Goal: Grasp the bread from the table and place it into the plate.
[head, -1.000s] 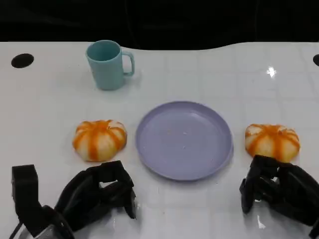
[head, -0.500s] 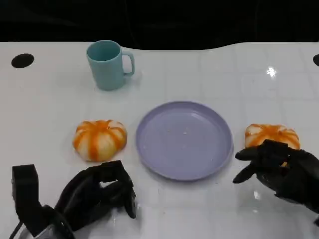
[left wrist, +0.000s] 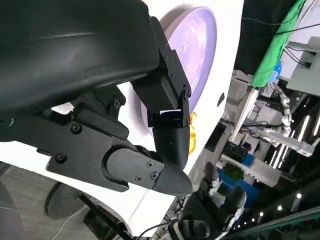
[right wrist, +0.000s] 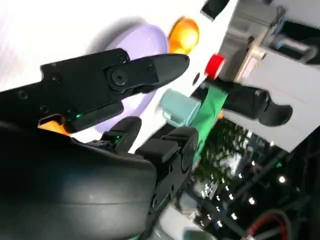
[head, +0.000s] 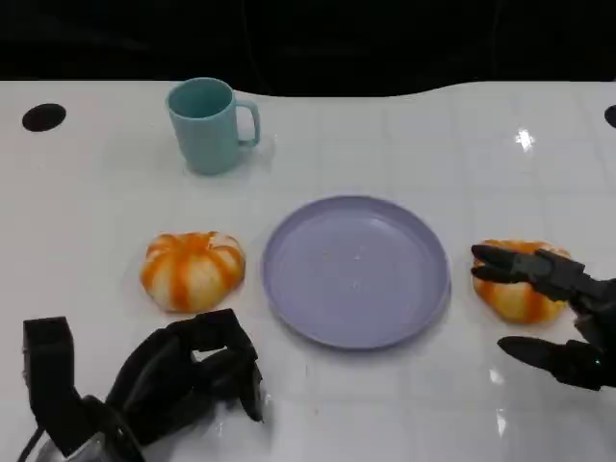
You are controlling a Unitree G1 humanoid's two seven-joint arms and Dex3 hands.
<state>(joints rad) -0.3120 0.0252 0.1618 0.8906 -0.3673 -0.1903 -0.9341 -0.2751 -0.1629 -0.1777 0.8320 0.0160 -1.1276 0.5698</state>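
With the right hand [head: 553, 313] spread empty around the right bun [head: 520, 289], it should settle lower and close evenly before lifting toward the plate [head: 356, 271]; the left hand [head: 188, 375] rests curled, holding nothing.

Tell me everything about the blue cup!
The cup is a plain teal mug that looks like plastic, with one looped handle pointing toward the robot's right. It stands upright on the white table, mouth open, and looks empty. It sits at the far side, beyond the purple plate, apart from it. Nothing touches it but the table.
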